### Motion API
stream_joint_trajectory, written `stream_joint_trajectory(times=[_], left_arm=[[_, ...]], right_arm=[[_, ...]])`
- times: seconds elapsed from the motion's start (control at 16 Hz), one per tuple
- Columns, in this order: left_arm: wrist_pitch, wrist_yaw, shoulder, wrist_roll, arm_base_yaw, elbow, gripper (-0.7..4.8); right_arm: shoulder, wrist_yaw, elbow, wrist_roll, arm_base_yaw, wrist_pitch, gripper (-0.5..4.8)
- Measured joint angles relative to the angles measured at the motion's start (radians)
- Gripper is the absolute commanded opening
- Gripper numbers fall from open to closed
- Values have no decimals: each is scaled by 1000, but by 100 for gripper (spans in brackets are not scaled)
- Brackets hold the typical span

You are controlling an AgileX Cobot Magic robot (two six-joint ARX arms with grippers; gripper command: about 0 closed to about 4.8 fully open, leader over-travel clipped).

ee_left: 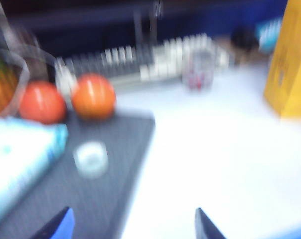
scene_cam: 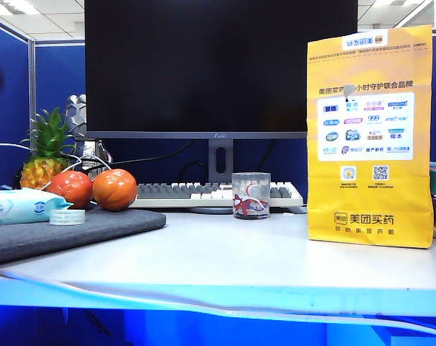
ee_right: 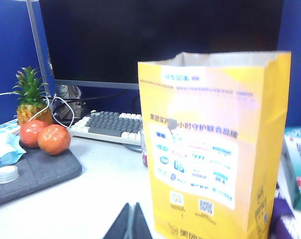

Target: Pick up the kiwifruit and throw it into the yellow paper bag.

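**Standing Bag, Both Grippers Clear of the Table**

Standing upright on the right of the smooth white table (scene_cam: 225, 252), the yellow paper bag (scene_cam: 370, 137) keeps its long axis vertical; its mouth faces up and its printed face, with white logo panel and QR codes, faces the exterior camera; the paper is flat-sided with creased edges. No kiwifruit shows in any view. The left gripper (ee_left: 131, 226) hangs above the table's near left area, its two dark fingertips (ee_left: 206, 228) set apart with nothing between them; that view is blurred. The right gripper (ee_right: 131, 224) sits just before the bag, its dark fingers pressed together on nothing. Two glossy round orange-red fruits (scene_cam: 95, 189) touch each other on a matt grey pad (scene_cam: 73, 231); a spiky pineapple (scene_cam: 45, 162) stands behind them; a clear cylindrical cup (scene_cam: 251, 195) stands before the keyboard (scene_cam: 174, 193).
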Motion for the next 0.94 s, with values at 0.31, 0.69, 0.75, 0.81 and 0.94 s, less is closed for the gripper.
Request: stream_joint_trajectory(times=[0.31, 0.69, 0.75, 0.81, 0.94], left_arm=[[8, 1, -3, -1, 0, -24, 333], [-2, -10, -4, -19, 0, -24, 337], [-2, -10, -4, -19, 0, -24, 337], [-2, -10, -4, -19, 0, -23, 337], [-2, -10, -4, -19, 0, -23, 337]], right_arm=[[0, -2, 0, 47, 0, -19, -1], [0, -2, 0, 53, 0, -27, -1], [0, -2, 0, 53, 0, -27, -1], [0, -2, 0, 53, 0, -27, -1], [0, -2, 0, 53, 0, -27, -1]])
